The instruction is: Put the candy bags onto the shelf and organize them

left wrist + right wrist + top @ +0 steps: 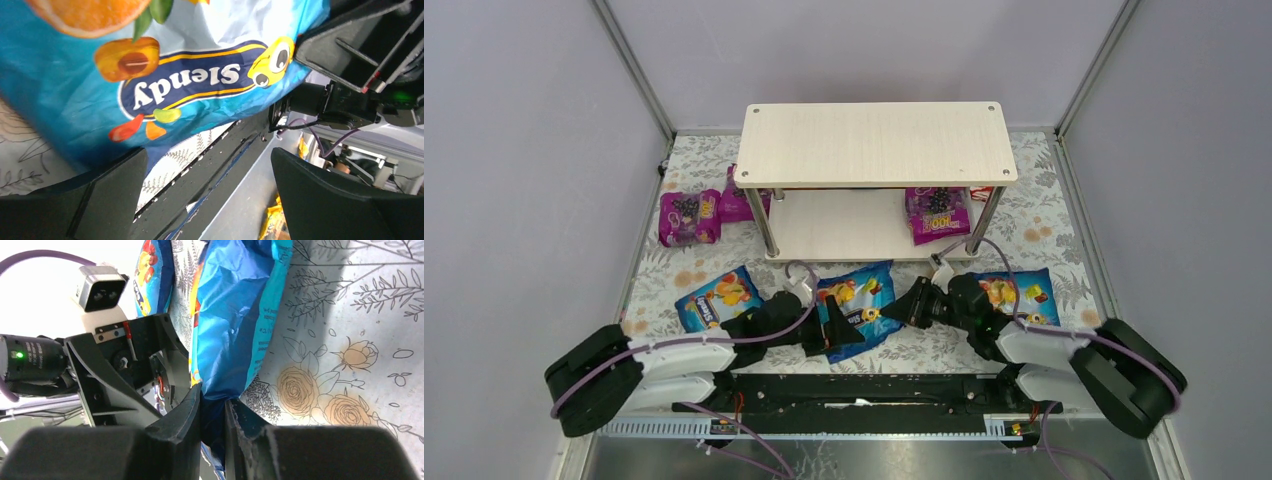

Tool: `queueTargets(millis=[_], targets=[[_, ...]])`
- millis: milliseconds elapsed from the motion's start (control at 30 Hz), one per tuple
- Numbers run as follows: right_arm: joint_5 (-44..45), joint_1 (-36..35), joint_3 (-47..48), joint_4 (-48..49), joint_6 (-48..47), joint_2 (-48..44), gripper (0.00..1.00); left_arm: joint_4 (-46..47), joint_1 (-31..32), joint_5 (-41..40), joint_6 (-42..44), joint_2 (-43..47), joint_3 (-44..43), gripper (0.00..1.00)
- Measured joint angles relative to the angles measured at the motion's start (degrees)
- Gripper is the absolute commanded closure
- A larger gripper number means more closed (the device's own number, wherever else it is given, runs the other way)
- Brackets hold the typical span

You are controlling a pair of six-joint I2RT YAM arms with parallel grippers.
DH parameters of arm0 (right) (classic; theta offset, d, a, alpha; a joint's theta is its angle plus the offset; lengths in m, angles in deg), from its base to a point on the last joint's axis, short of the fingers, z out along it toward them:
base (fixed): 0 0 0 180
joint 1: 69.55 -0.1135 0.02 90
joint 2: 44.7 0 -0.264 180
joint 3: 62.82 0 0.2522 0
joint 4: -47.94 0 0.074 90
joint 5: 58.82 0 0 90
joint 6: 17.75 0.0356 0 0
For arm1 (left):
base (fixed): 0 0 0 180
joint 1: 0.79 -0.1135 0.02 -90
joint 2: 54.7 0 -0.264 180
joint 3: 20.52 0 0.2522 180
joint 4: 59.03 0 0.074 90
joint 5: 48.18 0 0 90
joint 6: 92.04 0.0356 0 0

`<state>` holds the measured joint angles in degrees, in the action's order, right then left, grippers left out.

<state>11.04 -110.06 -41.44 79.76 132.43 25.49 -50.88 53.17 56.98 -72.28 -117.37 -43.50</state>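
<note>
Blue bag (856,300) lies between my hands. My right gripper (904,307) is clamped on its near edge, and my left gripper (834,328) is spread wide at its other end, holding nothing. I judge this to be the pickup step. Next I need to lift the bag and carry it forward to the shelf (874,140) ahead of both hands. Its lower board holds one magenta bag (937,213), off to my right.
</note>
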Motion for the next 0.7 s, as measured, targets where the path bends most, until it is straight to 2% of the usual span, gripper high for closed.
queueTargets(millis=[200, 367, 533, 700], targets=[[3.2, -0.6, 3.7, -23.0, -7.8, -18.3, 1.0, -16.9, -0.2, -7.9, 8.2, 11.9, -5.8, 0.01], [5.8, -0.7, 7.8, -43.1, -15.5, -31.5, 1.0, -25.5, -0.5, -15.0, 15.3, 16.0, -14.9, 0.01], [5.4, -0.7, 16.2, -59.3, -22.4, -36.6, 1.0, -30.5, -0.6, -22.2, 23.2, 15.3, -24.5, 0.01], [2.8, -0.7, 28.1, -71.0, -27.8, -36.9, 1.0, -33.3, -0.6, -28.7, 31.5, 14.6, -32.7, 0.01]])
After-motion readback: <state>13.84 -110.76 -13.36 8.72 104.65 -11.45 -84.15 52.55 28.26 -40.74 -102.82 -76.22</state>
